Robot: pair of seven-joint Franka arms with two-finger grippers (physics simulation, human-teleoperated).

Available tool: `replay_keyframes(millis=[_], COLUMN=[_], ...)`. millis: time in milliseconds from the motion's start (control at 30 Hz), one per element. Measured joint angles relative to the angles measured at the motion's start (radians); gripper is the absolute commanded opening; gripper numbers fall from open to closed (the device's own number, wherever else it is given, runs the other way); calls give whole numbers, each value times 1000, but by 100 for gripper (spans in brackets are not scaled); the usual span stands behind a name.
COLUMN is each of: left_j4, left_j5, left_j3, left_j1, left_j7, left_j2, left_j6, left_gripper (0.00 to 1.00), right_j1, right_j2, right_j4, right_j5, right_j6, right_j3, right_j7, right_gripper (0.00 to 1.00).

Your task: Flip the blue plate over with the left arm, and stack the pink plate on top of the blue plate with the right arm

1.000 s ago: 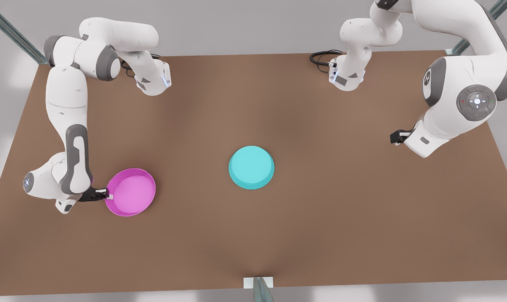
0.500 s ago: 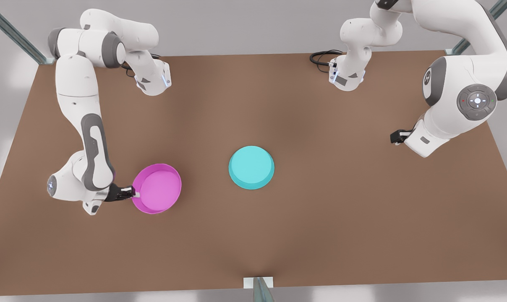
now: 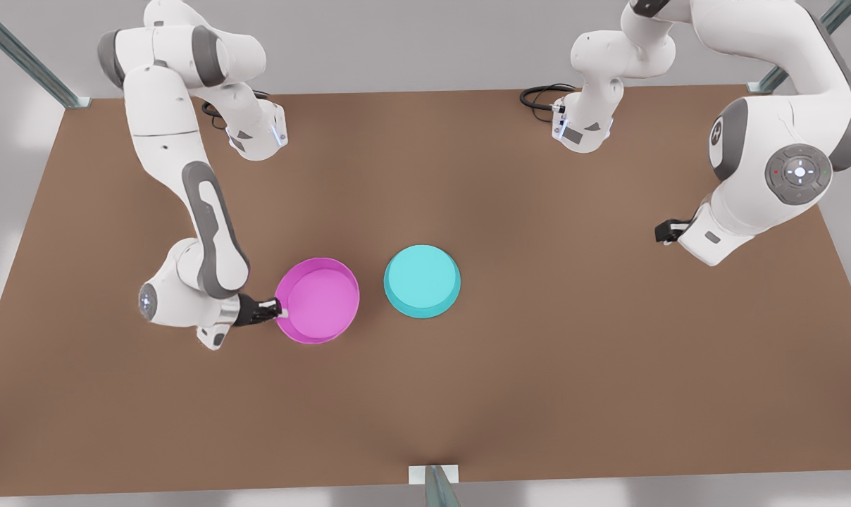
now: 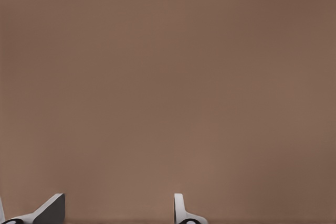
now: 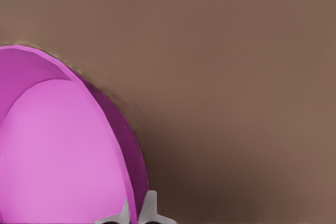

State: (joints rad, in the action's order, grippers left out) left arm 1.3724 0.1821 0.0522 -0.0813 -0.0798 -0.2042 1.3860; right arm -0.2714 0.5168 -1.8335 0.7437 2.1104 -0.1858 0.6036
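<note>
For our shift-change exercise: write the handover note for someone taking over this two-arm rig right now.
Right claw: shut on the rim of the pink plate, on the front view's left, beside the blue plate and apart from it.
Left claw: open over bare table, at the front view's right, waiting.
Done: blue plate lies base up mid-table.
Left: carry the pink plate over the blue one, set it on top, release.

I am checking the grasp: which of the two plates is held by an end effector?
The pink plate; the right end effector clamps its rim. The blue plate lies free, upside down.
</note>
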Motion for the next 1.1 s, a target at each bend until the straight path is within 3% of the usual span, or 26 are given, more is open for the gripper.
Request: replay_keyframes(millis=[467,767,1000,1033,1100], left_j4=[-1,-1,1,1,1], left_j5=[0,1,2,2,2], left_j3=[0,0,-2,-2,-2], left_j1=[2,2,2,2,2], left_j7=[0,0,0,0,0], left_j2=[-5,-5,-6,-7,-8], left_j6=[2,5,10,11,11], left_gripper=[100,100,100,100,100], right_j1=[-293,-412,-494,-494,-494], right_j2=[-15,-72,-66,-66,-66], right_j4=[-4,-140,-132,-129,-128], right_j5=[110,145,202,201,194], right_j6=[145,265,333,329,326], right_j3=[-1,0,0,0,0], right_j7=[-232,-245,-334,-379,-390], right_gripper=[21,21,21,27,68])
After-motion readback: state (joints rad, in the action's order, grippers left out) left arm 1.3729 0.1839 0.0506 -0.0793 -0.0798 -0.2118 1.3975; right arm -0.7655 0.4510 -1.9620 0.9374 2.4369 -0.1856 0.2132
